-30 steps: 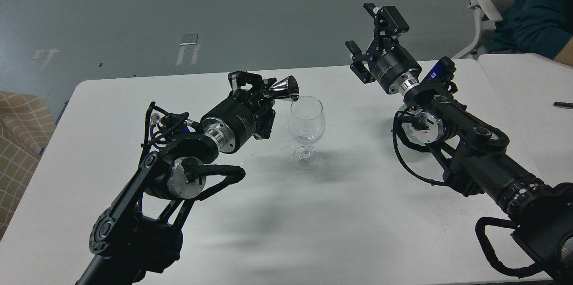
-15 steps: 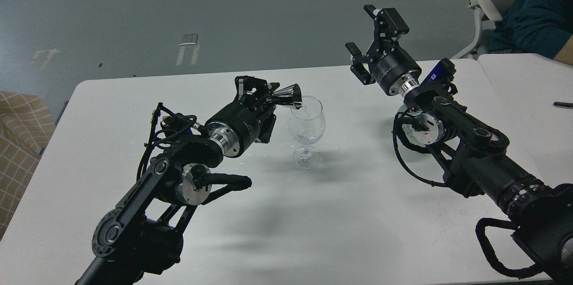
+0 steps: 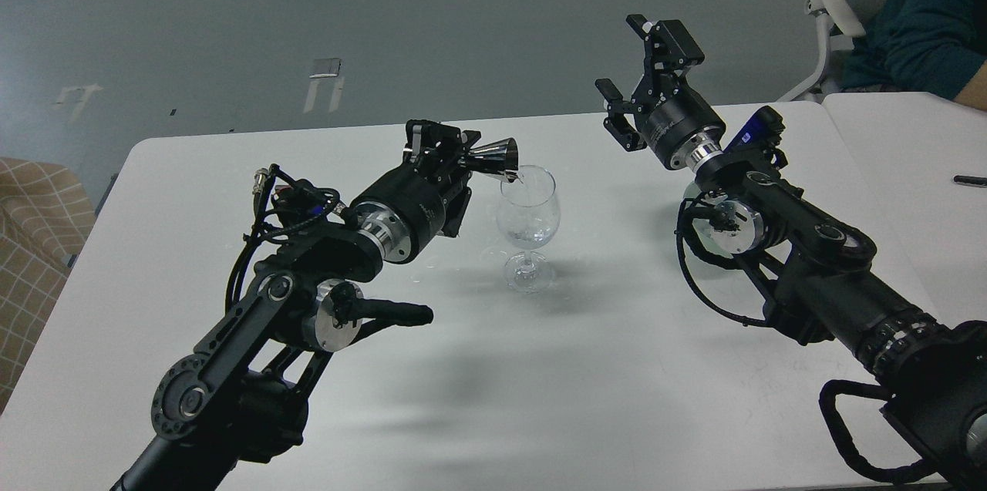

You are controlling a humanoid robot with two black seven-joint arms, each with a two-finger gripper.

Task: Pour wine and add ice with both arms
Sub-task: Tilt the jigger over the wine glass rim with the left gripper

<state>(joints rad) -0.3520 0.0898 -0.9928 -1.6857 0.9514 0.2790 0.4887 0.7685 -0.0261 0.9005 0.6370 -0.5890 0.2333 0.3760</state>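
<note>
Left gripper (image 3: 455, 154) pinches tipped steel jigger (image 3: 495, 157) over wine glass (image 3: 528, 225) rim; liquid unclear. Right gripper (image 3: 636, 71) spread, at 2 o'clock, tabletop (image 3: 617, 368) bare nearby.

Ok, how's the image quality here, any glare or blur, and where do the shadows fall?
Head view: sharp overall, no motion blur. Bright glints on the metal cup held by the left end effector. The glass is see-through and its contents are hard to read. Soft, diffuse shadows of both arms spread over the table, so the lighting looks to be overhead. The right end effector is dark yet clear.
</note>
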